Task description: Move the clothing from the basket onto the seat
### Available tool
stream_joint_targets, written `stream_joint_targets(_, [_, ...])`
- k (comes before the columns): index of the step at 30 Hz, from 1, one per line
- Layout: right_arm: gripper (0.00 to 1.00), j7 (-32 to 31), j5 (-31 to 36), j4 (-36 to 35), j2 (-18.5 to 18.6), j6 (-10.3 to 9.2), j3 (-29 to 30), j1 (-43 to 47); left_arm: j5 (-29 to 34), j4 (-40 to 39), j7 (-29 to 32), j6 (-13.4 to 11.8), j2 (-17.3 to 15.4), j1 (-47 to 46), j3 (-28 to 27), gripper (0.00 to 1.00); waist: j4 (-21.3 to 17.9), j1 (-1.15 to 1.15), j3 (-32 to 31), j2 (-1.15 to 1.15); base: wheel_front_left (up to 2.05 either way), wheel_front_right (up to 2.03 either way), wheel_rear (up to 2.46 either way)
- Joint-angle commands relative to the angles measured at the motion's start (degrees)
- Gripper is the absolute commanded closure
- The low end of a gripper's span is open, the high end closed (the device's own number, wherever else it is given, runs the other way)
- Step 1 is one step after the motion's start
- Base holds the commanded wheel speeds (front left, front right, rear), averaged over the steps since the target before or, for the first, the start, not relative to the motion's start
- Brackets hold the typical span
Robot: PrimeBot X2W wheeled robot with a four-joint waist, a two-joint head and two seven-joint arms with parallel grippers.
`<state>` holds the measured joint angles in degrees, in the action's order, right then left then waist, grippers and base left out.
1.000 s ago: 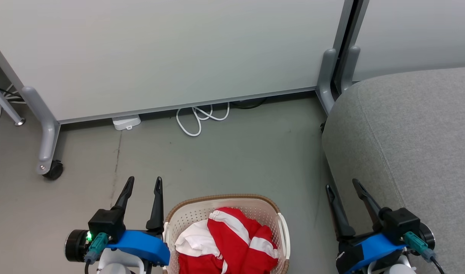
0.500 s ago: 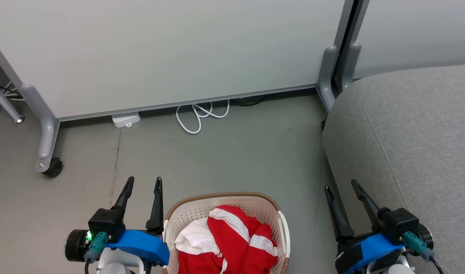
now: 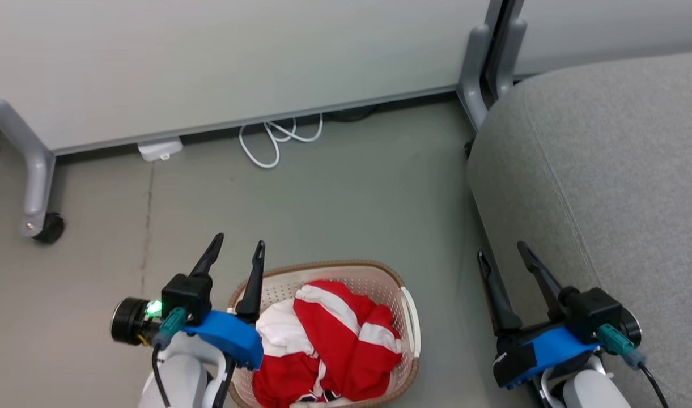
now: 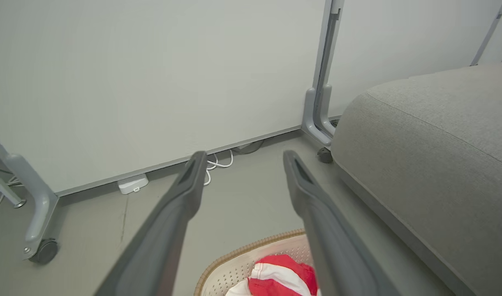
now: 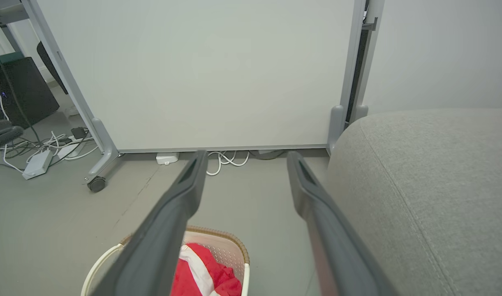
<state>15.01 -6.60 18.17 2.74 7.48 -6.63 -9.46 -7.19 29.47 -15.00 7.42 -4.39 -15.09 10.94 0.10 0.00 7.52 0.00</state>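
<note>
Now the left gripper (image 3: 239, 240) has edged over the basket (image 3: 334, 264) rim (the camera tilted too), with the clothing (image 3: 334, 334) just right of its spread fingers. The right gripper (image 3: 500, 249), likewise spread, hangs beside the seat (image 3: 606, 170) above the grey floor (image 3: 351, 187).

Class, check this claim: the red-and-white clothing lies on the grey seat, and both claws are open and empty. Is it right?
Not quite. The head view shows the clothing lying in the basket on the floor, not on the seat. The rest stands: the left claw and the right claw are open and empty.
</note>
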Motion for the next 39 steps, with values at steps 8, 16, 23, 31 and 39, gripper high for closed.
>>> stream_joint_targets(8, [0.0, 0.3, -0.6, -1.7, 0.2, 0.02, 0.0, -4.7, -0.9, 7.2, -0.2, 0.1, -5.1, -9.4, 9.7, 0.0, -4.6, 0.0, 9.3, 0.0, 0.0, 0.0, 0.0])
stream_joint_targets(16, [0.0, 0.3, -1.5, -3.2, 0.2, 0.02, -0.1, -8.0, -2.6, 15.5, -0.2, 0.1, -9.0, -16.6, 18.9, 0.0, -7.5, 0.0, 16.0, 0.0, 0.0, 0.0, 0.0])
stream_joint_targets(23, [0.0, 0.2, -1.9, -4.7, 0.2, 0.02, -0.5, -10.9, -3.6, 25.9, 2.0, 0.1, -10.4, -22.9, 29.0, 0.0, -9.0, 0.0, 21.5, 0.0, 0.0, 0.0, 0.0])
stream_joint_targets(31, [0.0, 0.3, -2.2, -6.1, 0.2, 0.02, -0.9, -14.2, -5.8, 32.9, 5.4, 0.1, -10.9, -28.9, 39.8, 0.0, -10.3, 0.0, 27.5, 0.0, 0.0, 0.0, 0.0])
stream_joint_targets(39, [0.0, 0.3, -2.6, -7.5, 0.2, 0.02, -1.3, -16.6, -8.7, 36.9, 11.5, 0.1, -12.2, -33.2, 49.7, 0.0, -12.0, 0.0, 33.4, 0.0, 0.0, 0.0, 0.0])
